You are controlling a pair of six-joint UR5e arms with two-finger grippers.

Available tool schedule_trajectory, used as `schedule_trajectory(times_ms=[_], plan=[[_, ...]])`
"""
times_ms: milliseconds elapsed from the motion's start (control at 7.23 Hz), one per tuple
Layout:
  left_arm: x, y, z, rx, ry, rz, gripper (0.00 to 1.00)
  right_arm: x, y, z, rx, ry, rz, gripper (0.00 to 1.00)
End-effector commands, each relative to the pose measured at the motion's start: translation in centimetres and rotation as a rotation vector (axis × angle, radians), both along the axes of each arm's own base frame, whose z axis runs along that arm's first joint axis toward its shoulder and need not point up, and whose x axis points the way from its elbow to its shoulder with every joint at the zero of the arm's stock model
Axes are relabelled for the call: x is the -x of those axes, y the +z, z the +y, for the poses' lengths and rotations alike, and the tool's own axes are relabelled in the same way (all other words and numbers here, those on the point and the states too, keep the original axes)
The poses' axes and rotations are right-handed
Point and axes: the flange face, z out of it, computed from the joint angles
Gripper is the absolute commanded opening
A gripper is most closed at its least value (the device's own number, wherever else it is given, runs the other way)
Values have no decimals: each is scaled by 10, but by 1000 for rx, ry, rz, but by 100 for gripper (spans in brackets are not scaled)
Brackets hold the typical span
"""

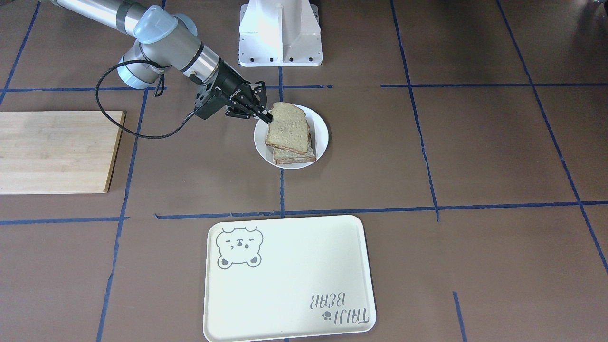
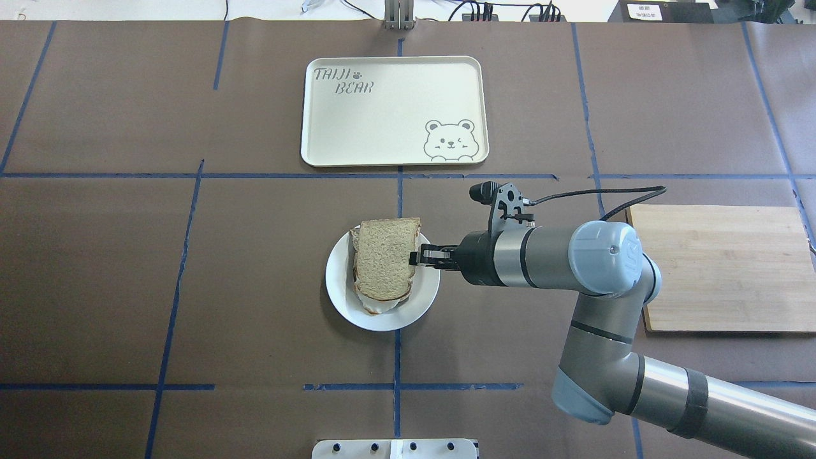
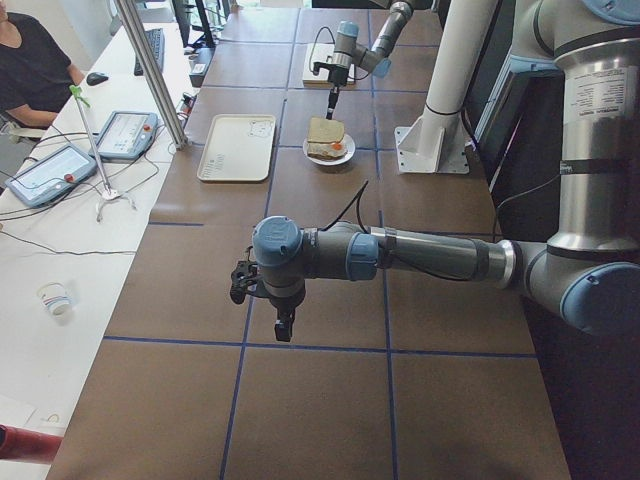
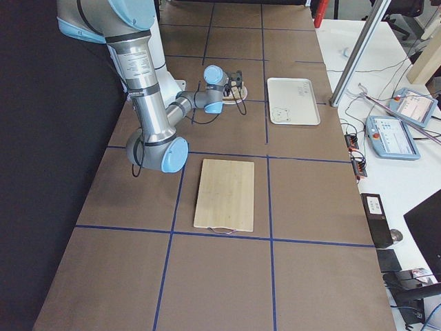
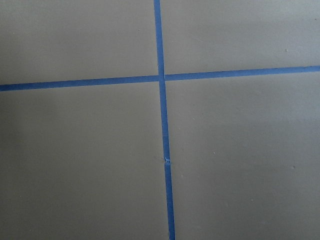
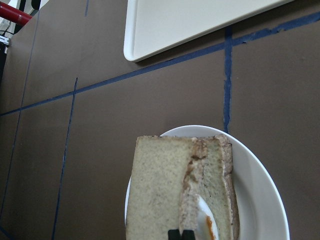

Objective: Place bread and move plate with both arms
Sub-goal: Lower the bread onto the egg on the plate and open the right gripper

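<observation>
We see right arm (image 2: 548, 258) reaching level, right gripper (image 2: 415, 257) pinching bread (image 2: 381, 255) edge over plate (image 2: 344, 301); left gripper (image 3: 284, 328) points down, whether wide or narrow we cannot tell.

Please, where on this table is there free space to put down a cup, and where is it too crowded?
Free: the tray, the wooden board, and the bare table between the plate and the tray. Crowded: the plate, where the right gripper holds the bread over a lower slice.

Silver-grey jointed right arm (image 4: 141, 76) reaches over brown tabletop (image 4: 227, 276); its black end effector (image 4: 239, 83) meets what may be a small white plate (image 4: 231, 92). Cream rectangular tray (image 4: 293, 101) nearby, pale wooden board (image 4: 225, 194) nearer the camera.
</observation>
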Motion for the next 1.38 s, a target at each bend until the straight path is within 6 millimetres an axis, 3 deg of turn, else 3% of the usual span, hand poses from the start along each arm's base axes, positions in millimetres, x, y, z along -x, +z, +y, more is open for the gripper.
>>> schedule_trajectory(times_ms=[0, 277, 415, 553, 691, 830, 968, 1245], plan=[[0, 0, 0, -3, 0, -1, 100, 15, 7, 8, -34, 0, 25, 0], [0, 0, 0, -3, 0, -1, 100, 15, 10, 7, -51, 0, 36, 0], [0, -1, 0, -3, 0, -1, 100, 18, 16, 5, -63, -1, 51, 5], [0, 0, 0, -3, 1, -1, 100, 19, 17, 4, -60, 0, 53, 34], [0, -2, -1, -5, 0, -1, 100, 20, 19, 4, -58, 0, 58, 74], [0, -3, -1, -6, 0, 0, 100, 20, 17, 4, -50, 3, 51, 99], [0, -5, -1, -11, 0, 0, 100, 18, 17, 0, -47, 9, 50, 100], [-2, -23, -5, -56, 3, 1, 100, -6, 16, -30, -33, 46, 75, 100]])
